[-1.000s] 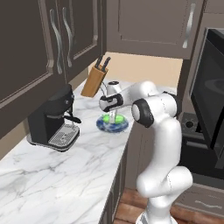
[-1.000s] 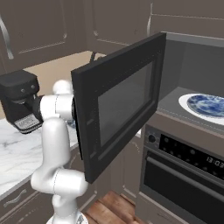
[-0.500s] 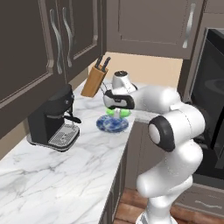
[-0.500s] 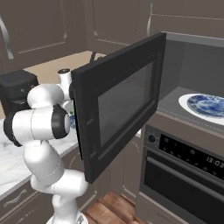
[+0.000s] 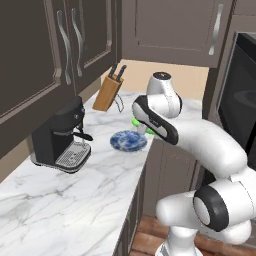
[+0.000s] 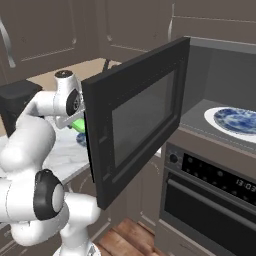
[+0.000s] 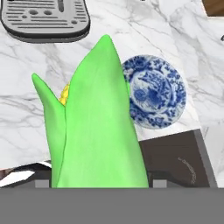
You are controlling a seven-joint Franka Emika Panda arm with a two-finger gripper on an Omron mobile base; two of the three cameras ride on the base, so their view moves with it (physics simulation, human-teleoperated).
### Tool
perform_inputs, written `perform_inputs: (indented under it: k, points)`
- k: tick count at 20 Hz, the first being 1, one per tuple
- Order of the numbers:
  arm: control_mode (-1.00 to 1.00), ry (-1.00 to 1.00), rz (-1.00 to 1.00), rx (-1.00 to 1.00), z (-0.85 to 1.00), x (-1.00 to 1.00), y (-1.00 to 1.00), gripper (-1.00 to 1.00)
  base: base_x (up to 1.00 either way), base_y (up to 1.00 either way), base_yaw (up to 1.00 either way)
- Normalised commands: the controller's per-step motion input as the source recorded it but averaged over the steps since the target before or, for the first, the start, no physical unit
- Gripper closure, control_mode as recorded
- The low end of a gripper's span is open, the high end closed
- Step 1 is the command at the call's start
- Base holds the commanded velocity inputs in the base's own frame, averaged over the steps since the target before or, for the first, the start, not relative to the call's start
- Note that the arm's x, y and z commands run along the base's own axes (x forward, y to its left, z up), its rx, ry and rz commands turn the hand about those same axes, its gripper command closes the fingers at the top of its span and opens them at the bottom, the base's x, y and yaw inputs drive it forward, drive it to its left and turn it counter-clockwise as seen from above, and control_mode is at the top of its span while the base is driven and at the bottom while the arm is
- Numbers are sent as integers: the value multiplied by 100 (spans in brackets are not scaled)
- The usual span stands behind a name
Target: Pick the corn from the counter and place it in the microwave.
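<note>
Hand view: corn (image 7: 98,127) held lengthwise, tip pointing away from the gripper.

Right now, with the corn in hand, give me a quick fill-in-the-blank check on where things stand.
1. The gripper holds the corn, lifted off the ____.
2. The microwave door stands ____.
3. Inside the microwave lies a blue patterned ____.
4. On the counter, between the knife block and the near edge, stands a black ____ machine.

Missing words: counter; open; plate; coffee
</note>
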Motion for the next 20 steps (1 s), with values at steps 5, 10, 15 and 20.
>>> perform_inputs:
  k: [5, 10, 15, 20]
  points:
    - [-100, 0, -19, 5, 60, -100, -7, 100, 0, 0, 0]
    - [-100, 2, -6, 0, 38, -100, -10, 100, 0, 0, 0]
    - [-100, 2, -9, 0, 3, -95, 0, 100, 0, 0, 0]
    - [-100, 0, 0, 3, 0, -25, 0, 100, 0, 0, 0]
